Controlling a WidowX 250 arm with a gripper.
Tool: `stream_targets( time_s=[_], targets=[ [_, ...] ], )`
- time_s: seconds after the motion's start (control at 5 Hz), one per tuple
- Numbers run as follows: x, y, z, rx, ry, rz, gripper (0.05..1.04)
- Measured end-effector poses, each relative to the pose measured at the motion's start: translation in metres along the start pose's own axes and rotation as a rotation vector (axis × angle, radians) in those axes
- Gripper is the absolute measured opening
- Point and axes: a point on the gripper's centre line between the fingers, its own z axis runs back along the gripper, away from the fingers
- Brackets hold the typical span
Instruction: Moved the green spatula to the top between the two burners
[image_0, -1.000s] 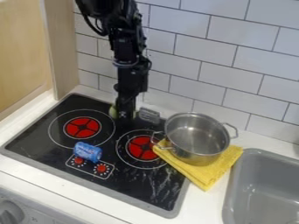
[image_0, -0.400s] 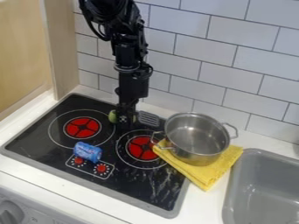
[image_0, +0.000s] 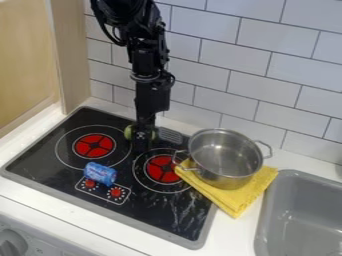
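Green spatula (image_0: 128, 132): rounded green handle end, grey slotted head (image_0: 170, 135). It extends roughly crosswise at the rear of the black cooktop, handle end towards the left, head towards the right, broad slotted face visible. Mid-section obscured; contact with the surface cannot be confirmed. Position noted as at the top, between the two burners. Left burner (image_0: 85, 145) and right burner (image_0: 155, 169): each a red disc divided by a dark cross, set within a pale outlined ring, the right one lying nearer the front.
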Motion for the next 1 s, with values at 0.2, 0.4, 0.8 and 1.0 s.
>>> stream_targets(
  time_s=[0.2, 0.4, 0.8, 1.0],
  targets=[
    [0.002, 0.001, 0.024, 0.056, -0.023, 0.004, 1.003],
    [0.002, -0.007, 0.043, 0.075, -0.040, 0.008, 0.998],
    [-0.002, -0.033, 0.097, 0.149, -0.081, 0.019, 0.998],
    [-0.002, -0.033, 0.098, 0.152, -0.082, 0.028, 0.998]
  ],
)
